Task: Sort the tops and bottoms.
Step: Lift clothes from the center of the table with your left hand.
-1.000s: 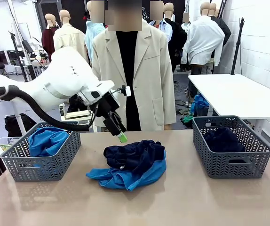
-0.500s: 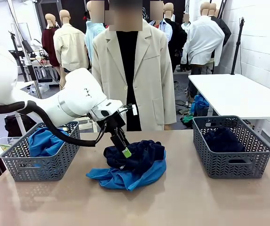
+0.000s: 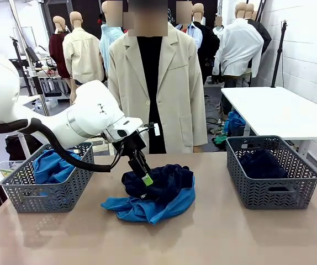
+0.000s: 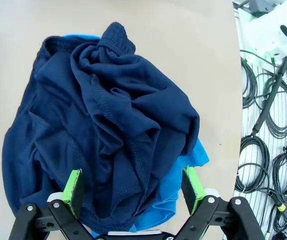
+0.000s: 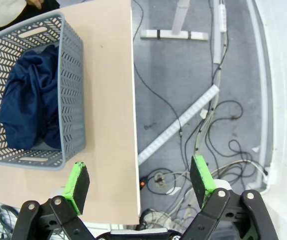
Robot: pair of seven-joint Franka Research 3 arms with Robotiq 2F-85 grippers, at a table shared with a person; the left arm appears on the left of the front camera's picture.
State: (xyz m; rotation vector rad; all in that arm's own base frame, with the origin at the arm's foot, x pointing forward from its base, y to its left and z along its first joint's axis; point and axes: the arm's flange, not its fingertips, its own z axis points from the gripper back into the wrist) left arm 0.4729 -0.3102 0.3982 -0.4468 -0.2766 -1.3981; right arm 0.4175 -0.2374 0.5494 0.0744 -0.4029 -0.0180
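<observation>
navy bottoms [image 3: 167, 178] | small white label [image 3: 143, 195], unreadable | left fingers [image 3: 147, 179] spread

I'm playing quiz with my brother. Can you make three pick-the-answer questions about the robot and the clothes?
1. In the middle pile, where do the navy bottoms lie compared with the blue top?
A. under it
B. on it
C. beside it, apart

2. How many grey baskets are there?
A. one
B. three
C. two

3. How is the left gripper?
A. open
B. shut on the bottoms
C. shut on the top

Answers:
1 B: the blue cloth peeks out from beneath the navy cloth.
2 C: one stands at each end of the front view.
3 A: its green pads stand wide apart, either side of the navy cloth.
</observation>
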